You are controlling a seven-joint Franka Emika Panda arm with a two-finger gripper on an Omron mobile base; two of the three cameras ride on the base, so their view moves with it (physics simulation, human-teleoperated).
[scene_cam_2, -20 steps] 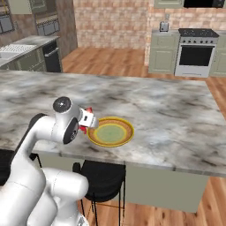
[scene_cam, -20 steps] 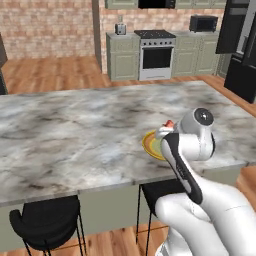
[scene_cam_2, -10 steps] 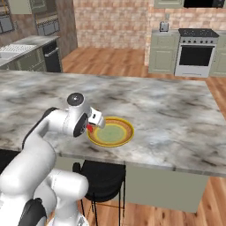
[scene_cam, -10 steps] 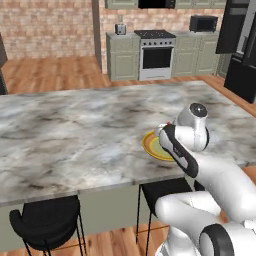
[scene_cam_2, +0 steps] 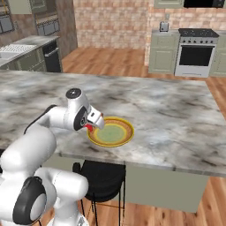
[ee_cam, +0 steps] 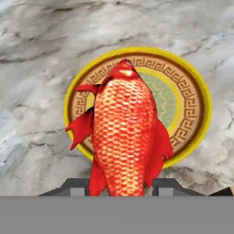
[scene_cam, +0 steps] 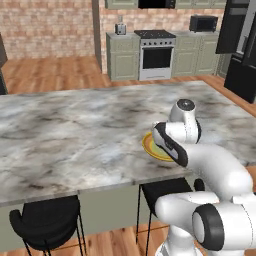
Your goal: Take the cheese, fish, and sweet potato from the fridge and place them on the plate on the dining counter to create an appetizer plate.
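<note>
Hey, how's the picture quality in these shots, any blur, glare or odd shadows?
Hand view: sharp, fish scales and plate pattern crisp, no glare. Left base view: soft, the arm hides most of the plate. Right base view: even flat light, faint shadow beside the plate on the dining counter.

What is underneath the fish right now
Below the fish, gripped by the end effector, is the plate on the dining counter. Its patterned ring and green centre show; the fish covers the rest.
</note>
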